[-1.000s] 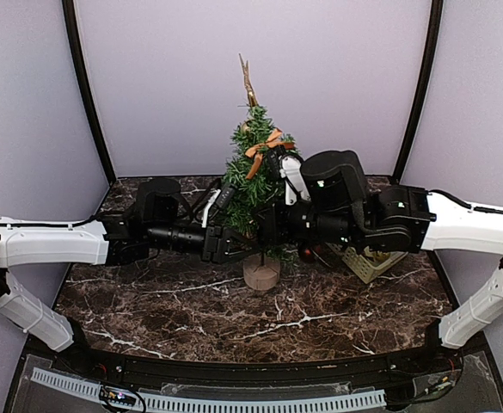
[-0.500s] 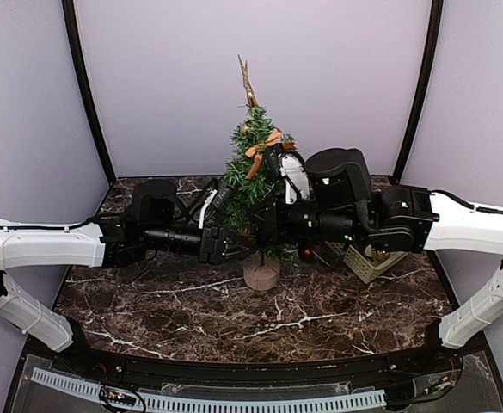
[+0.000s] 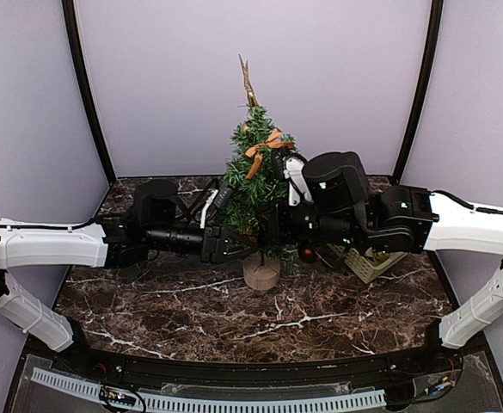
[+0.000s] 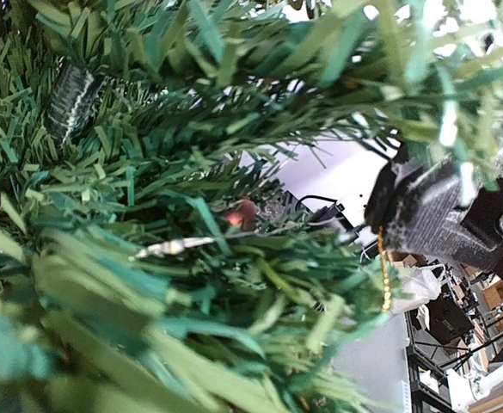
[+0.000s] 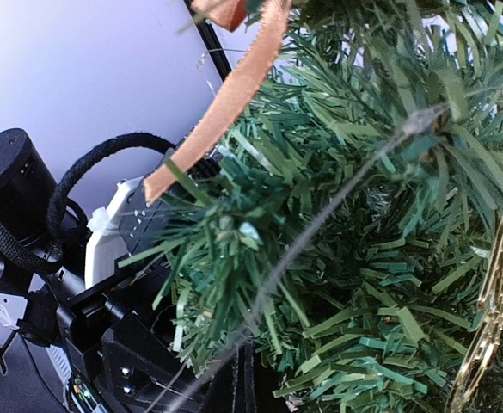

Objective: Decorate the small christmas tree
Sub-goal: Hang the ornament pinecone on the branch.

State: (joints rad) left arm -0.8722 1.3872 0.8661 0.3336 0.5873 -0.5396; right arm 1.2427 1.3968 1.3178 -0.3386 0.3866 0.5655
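Top external view. OPERATOR: State the position of the small dark-green artificial christmas tree [image 3: 255, 176].

TECHNICIAN: It stands upright on its round pale wooden stump base [image 3: 261, 274], at the middle of the dark marble-patterned table [image 3: 165, 301], towards the far side. An orange ribbon bow [image 3: 264, 146] sits in the upper branches. A thin gold topper [image 3: 248, 82] rises from the tip.

OPERATOR: Position of the tree relative to each gripper?

TECHNICIAN: The left gripper [image 3: 236, 244] enters the lowest branches from the left, and the right gripper [image 3: 271, 228] enters from the right. Both tips lie among the needles, above the base, with the thin trunk [image 3: 261, 255] between them. The tips are near each other; contact cannot be determined.

OPERATOR: Jaw opening and load?

TECHNICIAN: Left gripper: partly open; load, cannot tell. The left wrist view is filled with needles, which hide its own fingers. Right gripper: shut; load, cannot tell. The right wrist view shows needles, the ribbon and a gold ornament [image 5: 492, 327] at its right edge, with its own fingers hidden. In the left wrist view a gold beaded cord [image 4: 384, 275] hangs just at the black tip of the right gripper. Whether the cord is clamped cannot be determined.

OPERATOR: Other items?

TECHNICIAN: A pale woven basket [image 3: 367, 261] lies on the table right of the tree, partly behind the right arm. A small red ball [image 3: 305, 255] shows between the base and the basket.
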